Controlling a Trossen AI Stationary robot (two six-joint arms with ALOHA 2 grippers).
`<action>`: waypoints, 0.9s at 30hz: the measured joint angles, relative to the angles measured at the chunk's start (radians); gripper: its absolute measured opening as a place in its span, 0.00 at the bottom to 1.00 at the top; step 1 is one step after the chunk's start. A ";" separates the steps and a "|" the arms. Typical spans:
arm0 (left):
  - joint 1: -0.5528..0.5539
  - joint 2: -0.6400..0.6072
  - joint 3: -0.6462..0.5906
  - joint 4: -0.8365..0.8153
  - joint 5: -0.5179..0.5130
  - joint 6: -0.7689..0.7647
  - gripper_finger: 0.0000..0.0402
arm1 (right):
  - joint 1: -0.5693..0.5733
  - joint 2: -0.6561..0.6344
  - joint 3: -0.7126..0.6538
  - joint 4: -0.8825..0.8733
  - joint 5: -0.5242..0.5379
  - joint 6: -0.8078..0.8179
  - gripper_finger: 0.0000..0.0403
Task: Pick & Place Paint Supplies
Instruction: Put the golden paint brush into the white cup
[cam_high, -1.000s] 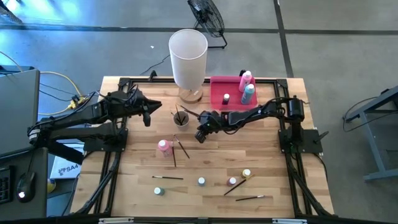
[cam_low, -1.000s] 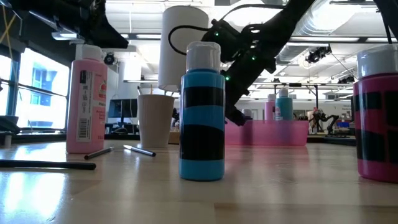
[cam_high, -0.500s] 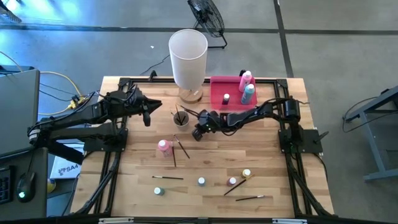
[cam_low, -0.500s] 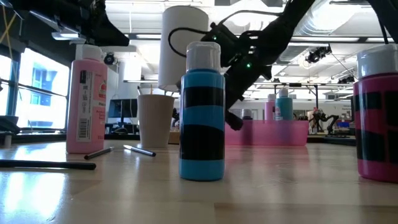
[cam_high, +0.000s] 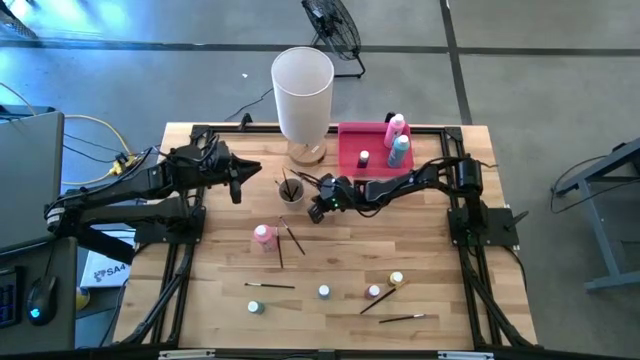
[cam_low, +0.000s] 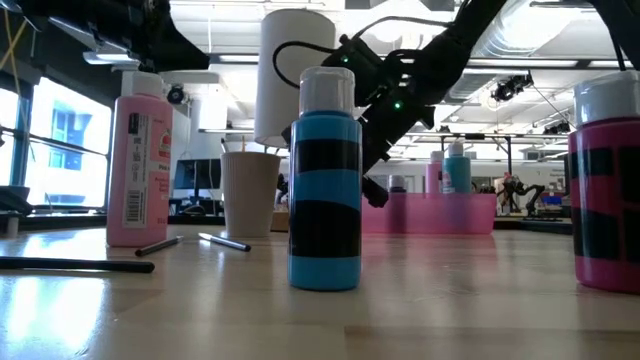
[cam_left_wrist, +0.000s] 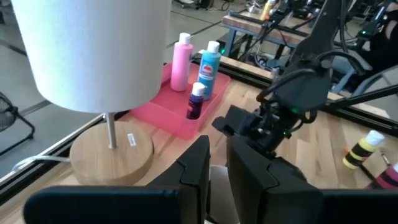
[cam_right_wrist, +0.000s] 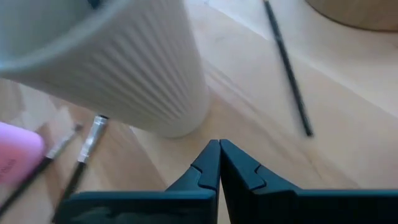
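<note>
My right gripper (cam_high: 318, 210) is shut and empty, low over the table beside a ribbed white cup (cam_high: 290, 190) that holds dark brushes; the cup fills the upper left of the right wrist view (cam_right_wrist: 124, 68). A tall pink bottle (cam_high: 263, 235) stands on its base near two loose brushes (cam_high: 295, 238). Several tiny bottles (cam_high: 324, 291) and more brushes (cam_high: 385, 298) lie near the front edge. A pink bottle (cam_high: 397, 125), a teal bottle (cam_high: 400, 150) and a small dark one (cam_high: 364, 158) stand in the pink tray (cam_high: 350, 140). My left gripper (cam_high: 238, 182) hovers left of the cup, its fingers (cam_left_wrist: 199, 165) a narrow gap apart.
A tall white cylinder on a wooden foot (cam_high: 302, 85) stands at the far edge beside the tray. A loose brush (cam_right_wrist: 286, 62) lies on the table beyond the cup. Black frame rails run along the table's edges. Bare wood lies between the cup and the front row of bottles.
My right gripper, shut all the while, has edged a little toward the cup, at about the same height. The bottles, the brushes and the cup have stayed in place.
</note>
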 joint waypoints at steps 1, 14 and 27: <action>0.000 0.000 0.000 -0.001 0.000 -0.005 0.13 | -0.006 -0.007 0.000 -0.027 0.001 0.000 0.01; 0.000 0.118 -0.001 0.000 0.022 -0.118 0.13 | -0.045 -0.210 0.002 -0.164 -0.068 -0.138 0.01; 0.000 0.134 -0.001 0.004 0.027 -0.156 0.13 | -0.082 -0.297 0.002 -0.262 -0.167 -0.231 0.01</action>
